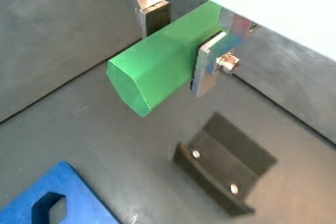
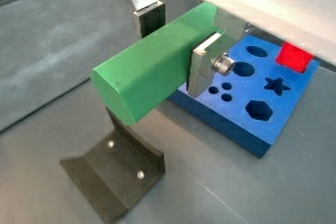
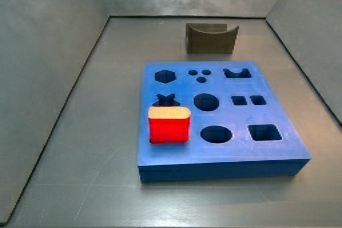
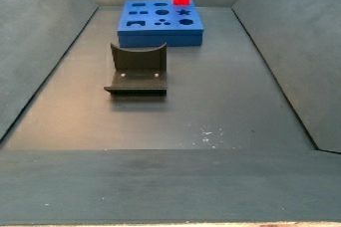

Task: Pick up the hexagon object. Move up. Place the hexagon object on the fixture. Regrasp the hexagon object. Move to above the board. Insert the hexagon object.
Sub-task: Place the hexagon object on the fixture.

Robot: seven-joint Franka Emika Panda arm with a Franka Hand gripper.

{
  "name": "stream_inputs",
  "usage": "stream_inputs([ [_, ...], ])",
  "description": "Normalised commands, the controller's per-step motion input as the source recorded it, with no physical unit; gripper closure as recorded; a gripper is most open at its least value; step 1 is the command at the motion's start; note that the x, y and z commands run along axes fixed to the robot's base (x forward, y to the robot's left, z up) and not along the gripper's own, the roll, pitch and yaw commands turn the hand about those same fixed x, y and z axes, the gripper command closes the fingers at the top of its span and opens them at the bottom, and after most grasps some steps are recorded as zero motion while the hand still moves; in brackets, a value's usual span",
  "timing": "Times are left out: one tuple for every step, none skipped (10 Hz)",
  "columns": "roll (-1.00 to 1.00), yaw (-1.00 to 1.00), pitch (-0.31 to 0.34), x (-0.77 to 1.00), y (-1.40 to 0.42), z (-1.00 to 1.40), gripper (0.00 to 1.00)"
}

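My gripper (image 1: 187, 39) is closed on the hexagon object (image 1: 160, 61): in both wrist views the two silver fingers (image 2: 205, 66) press its flat sides, and the green bar hangs clear of the grey floor, touching nothing else. My arm is out of frame in both side views, so I judge I am carrying it high, with the lift done and the placing on the fixture (image 2: 116, 174) next.

What matters now is how the bar lies to that fixture. The bar's long axis runs level, across my fingers, with one hexagonal end face sticking well out past the pads. In both wrist views the fixture sits on the floor below and a little off from that free end, not straight under it, so I reckon I must shift sideways before I come down.

In a side view the fixture (image 3: 210, 38) stands at the far end of the tray, beyond the board (image 3: 219, 162), apart from it. A red block (image 3: 168, 126) stands upright on the board's near left part.
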Motion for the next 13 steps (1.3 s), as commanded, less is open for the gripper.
stream_inputs([
  [-0.09, -0.27, 0.14, 0.68, -0.07, 0.06, 1.0],
  [-0.07, -0.16, 0.142, 0.56, -0.03, 0.04, 1.0],
  [-0.06, -0.11, 0.148, 0.46, -0.02, 0.03, 1.0],
  [-0.05, -0.08, 0.156, 0.37, -0.01, 0.03, 1.0],
  [-0.04, -0.07, 0.166, 0.28, 0.0, 0.02, 1.0],
  [-0.02, -0.06, 0.174, 0.17, 0.0, 0.02, 1.0],
  [-1.0, 0.1, 0.078, 0.54, 0.75, -0.88, 1.0],
  [-1.0, 0.08, 0.063, 0.49, 0.7, -0.81, 1.0],
  [-1.0, 0.07, 0.056, 0.43, 0.56, -0.62, 1.0],
  [-1.0, 0.06, 0.058, 0.37, 0.44, -0.48, 1.0],
  [-1.0, 0.05, 0.062, 0.25, 0.19, -0.19, 1.0],
  [-1.0, 0.04, 0.091, 0.12, 0.09, -0.06, 1.0],
  [-1.0, 0.02, 0.11, 0.04, 0.06, 0.0, 1.0],
])
